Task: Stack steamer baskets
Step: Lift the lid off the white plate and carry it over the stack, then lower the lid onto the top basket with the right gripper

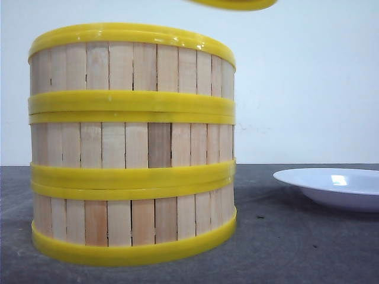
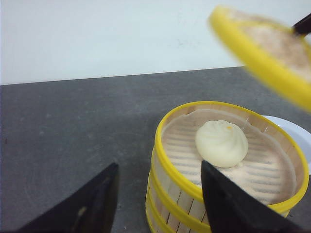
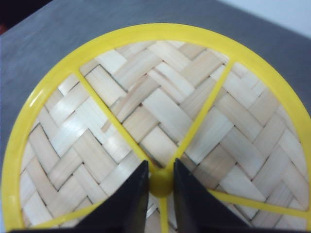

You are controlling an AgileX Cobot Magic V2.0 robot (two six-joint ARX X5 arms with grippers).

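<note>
Blurred lid point(image 2: 272, 53), perhaps tilted, cropped at frame edge

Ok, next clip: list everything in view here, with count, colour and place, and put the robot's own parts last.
steamer baskets: three, pale wood slats with yellow rims, stacked in one column on the table, left of centre in the front view.
bun: one, pale cream, lying inside the open top basket.
woven lid: one, tan weave with yellow rim, spokes and knob, held tilted in the air above and to the right of the stack.
plate: one, white, on the table to the right of the stack.
table: one, dark grey.
wall: white, behind the table.
left gripper: black, open, beside the stack, holding nothing.
right gripper: black, shut on the lid's knob.
</note>
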